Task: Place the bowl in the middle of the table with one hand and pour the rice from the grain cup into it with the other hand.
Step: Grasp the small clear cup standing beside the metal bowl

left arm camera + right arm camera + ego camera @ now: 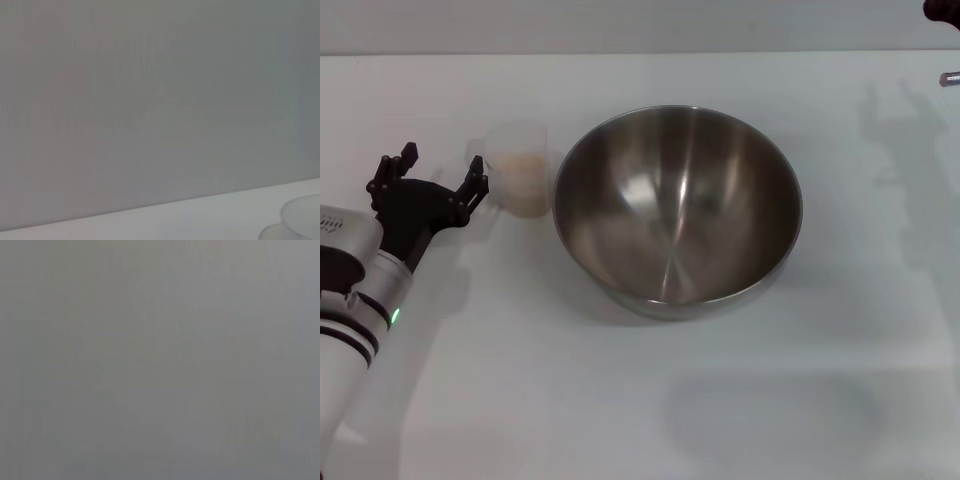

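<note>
The bowl stands empty and upright near the middle of the table. The grain cup stands upright just left of the bowl, almost touching it, with the rice filling its lower part. My left gripper is open, low over the table just left of the cup, with one finger beside the cup's wall and nothing held. A pale rounded rim, seemingly the cup, shows faintly in the left wrist view. Only a dark bit of my right arm shows at the far right corner.
The table's far edge runs across the top of the head view. The right wrist view shows only a plain grey surface.
</note>
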